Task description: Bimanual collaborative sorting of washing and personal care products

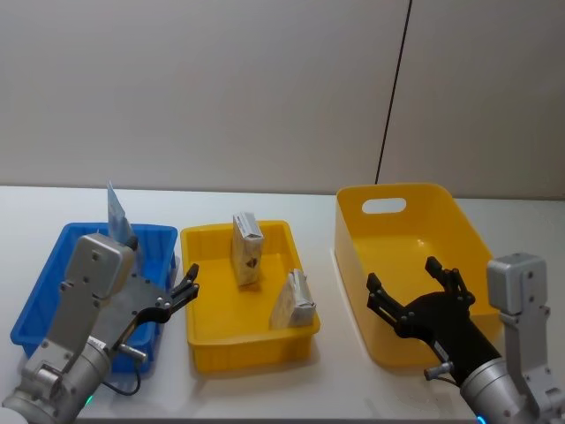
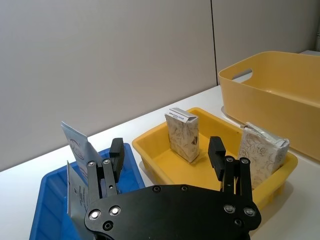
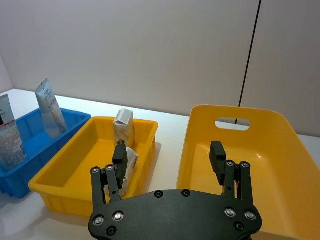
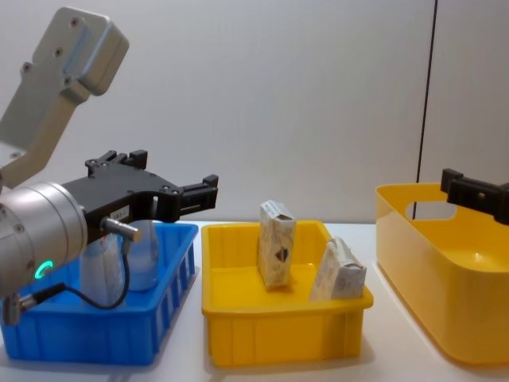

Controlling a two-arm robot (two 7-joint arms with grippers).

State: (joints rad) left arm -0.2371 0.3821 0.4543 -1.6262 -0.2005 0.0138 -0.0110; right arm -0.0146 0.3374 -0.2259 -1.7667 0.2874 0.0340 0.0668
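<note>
The yellow tray (image 1: 252,349) sits mid-counter (image 1: 309,205) and holds two small cartons. Both are cream with a fine leafy pattern and a white folded top. The upright carton (image 1: 248,250) stands toward the tray's back and shows a dark emblem on its front face. The tilted carton (image 1: 294,300) leans near the tray's front right corner, close to the wall.

Just left of the yellow tray is the blue tray (image 1: 40,300), where two flat pale blue-grey pouches stand on end. The rear pouch (image 2: 79,144) has its crimped top up. The nearer pouch (image 2: 74,197) sits close beside the left tool's fingers.

The left tool (image 1: 187,284) hangs over the blue tray's edge nearest the yellow tray, fingers spread and holding nothing. Right of the yellow tray, the large yellow tub (image 1: 415,247) stands apart from it. The right tool (image 1: 402,274) hovers over the tub's front part, fingers wide apart and empty.
</note>
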